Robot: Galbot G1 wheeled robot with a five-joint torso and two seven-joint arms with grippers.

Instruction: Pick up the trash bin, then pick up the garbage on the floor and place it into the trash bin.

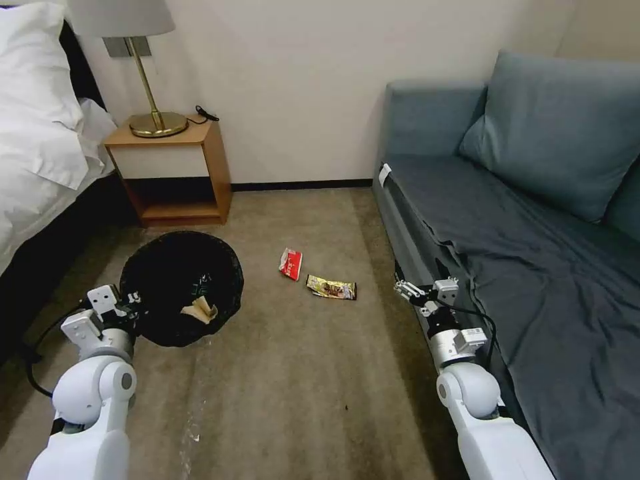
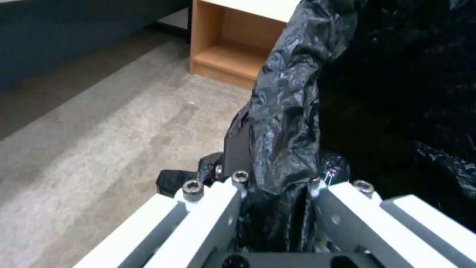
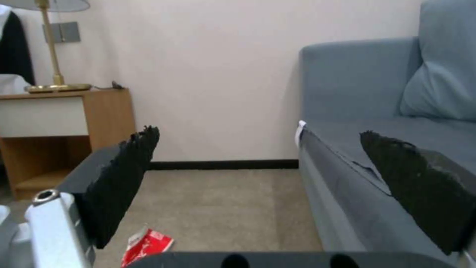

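Note:
The trash bin (image 1: pixel 180 287), lined with a crinkly black bag, is at the left over the carpet. My left gripper (image 1: pixel 130 300) is shut on its near rim; the left wrist view shows the black bag (image 2: pixel 292 111) pinched in the left gripper (image 2: pixel 277 186). A piece of crumpled brown paper (image 1: pixel 200 310) lies inside the bin. On the floor to its right lie two pieces of garbage, a red-and-white wrapper (image 1: pixel 291 263) and a gold-brown wrapper (image 1: pixel 331 287). My right gripper (image 1: pixel 407 290) hangs open beside the sofa's front edge, apart from both wrappers. Its black pads (image 3: pixel 124 182) stand wide, with the red-and-white wrapper (image 3: pixel 146 243) below them.
A blue-grey sofa (image 1: pixel 533 233) runs along the right. A wooden nightstand (image 1: pixel 177 173) with a brass lamp (image 1: pixel 157 120) stands against the back wall, and a bed (image 1: pixel 40 133) fills the left. Bare carpet (image 1: pixel 300 387) lies in the middle.

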